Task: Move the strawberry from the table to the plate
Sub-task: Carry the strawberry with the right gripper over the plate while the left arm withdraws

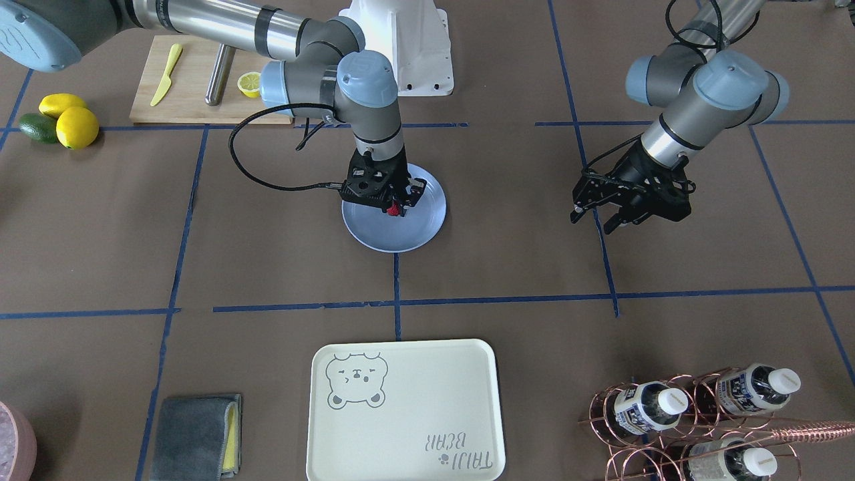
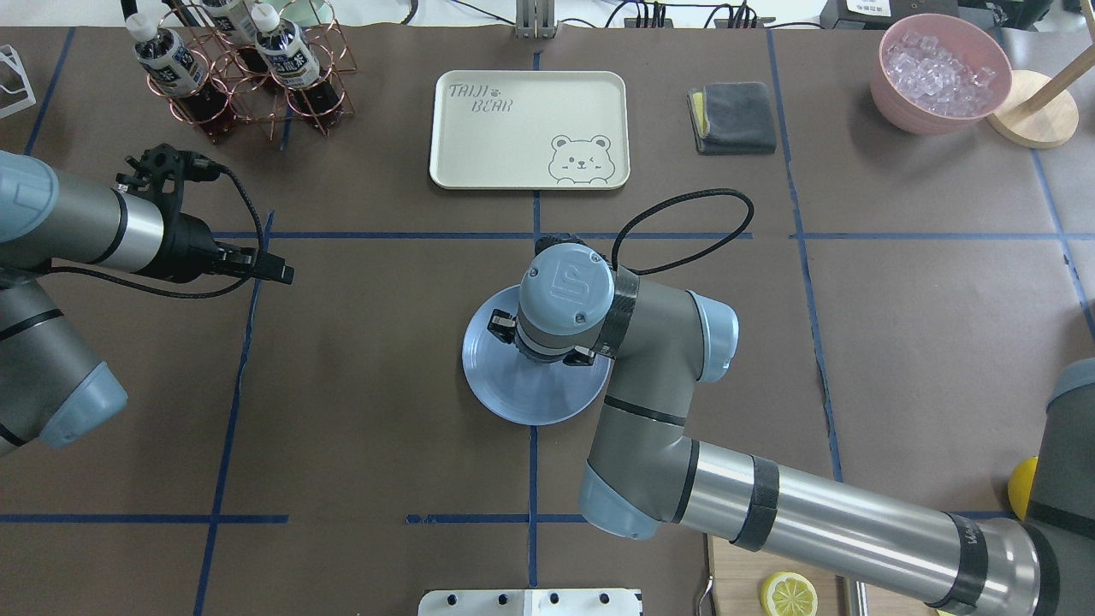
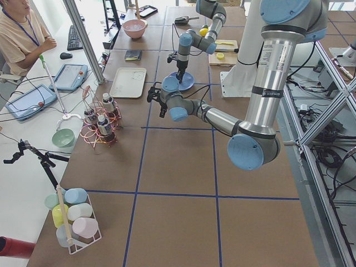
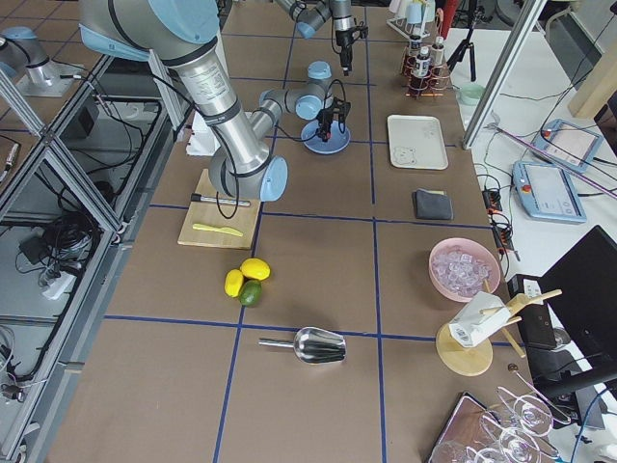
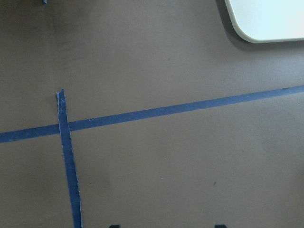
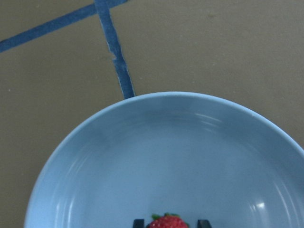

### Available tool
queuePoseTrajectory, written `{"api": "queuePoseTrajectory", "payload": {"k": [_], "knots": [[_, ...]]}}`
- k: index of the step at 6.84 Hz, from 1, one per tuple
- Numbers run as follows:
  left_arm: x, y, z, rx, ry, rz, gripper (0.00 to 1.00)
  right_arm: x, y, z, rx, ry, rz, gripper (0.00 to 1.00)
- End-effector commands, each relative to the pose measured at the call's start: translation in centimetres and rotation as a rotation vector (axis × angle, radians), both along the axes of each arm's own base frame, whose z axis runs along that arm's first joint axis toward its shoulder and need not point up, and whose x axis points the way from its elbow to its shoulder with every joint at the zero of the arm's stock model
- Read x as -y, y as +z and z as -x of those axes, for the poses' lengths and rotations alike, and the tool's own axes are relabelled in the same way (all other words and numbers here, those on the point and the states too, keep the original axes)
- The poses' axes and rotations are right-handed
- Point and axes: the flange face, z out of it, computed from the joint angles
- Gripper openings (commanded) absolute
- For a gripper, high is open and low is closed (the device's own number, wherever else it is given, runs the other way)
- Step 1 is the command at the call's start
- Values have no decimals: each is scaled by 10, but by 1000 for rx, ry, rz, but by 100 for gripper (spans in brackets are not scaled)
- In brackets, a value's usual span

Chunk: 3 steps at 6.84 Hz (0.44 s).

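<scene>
The light blue plate (image 1: 374, 234) lies on the brown table (image 1: 280, 254) near its middle. On the plate near its centre rests the small red strawberry (image 1: 395, 210), with my right gripper (image 1: 399, 206) pointing straight down and opening around it. In the right wrist view the strawberry (image 6: 168, 222) shows between the two fingertips at the bottom edge, on the plate (image 6: 95, 166). My left gripper (image 1: 594, 220) hovers open and holding nothing above bare table, well off to the plate's side. The overhead view hides the strawberry under the right wrist.
A cream bear-print tray (image 1: 401, 414) sits at the operators' edge, a copper bottle rack (image 1: 701, 421) and a grey cloth (image 1: 194, 437) on either side of it. A cutting board (image 1: 194, 87) with a knife and half lemon, two lemons (image 1: 77, 127) and an avocado (image 1: 37, 127) lie near the robot's base.
</scene>
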Motion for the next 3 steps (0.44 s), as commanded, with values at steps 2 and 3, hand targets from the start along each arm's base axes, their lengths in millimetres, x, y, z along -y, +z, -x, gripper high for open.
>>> {"api": "queuePoseTrajectory", "payload": {"k": [2, 3], "knots": [[-1, -2, 1, -3, -2, -2, 73, 1, 1, 0, -3, -2, -5, 100], [0, -3, 1, -4, -2, -3, 73, 9, -9, -14, 21, 6, -13, 100]]}}
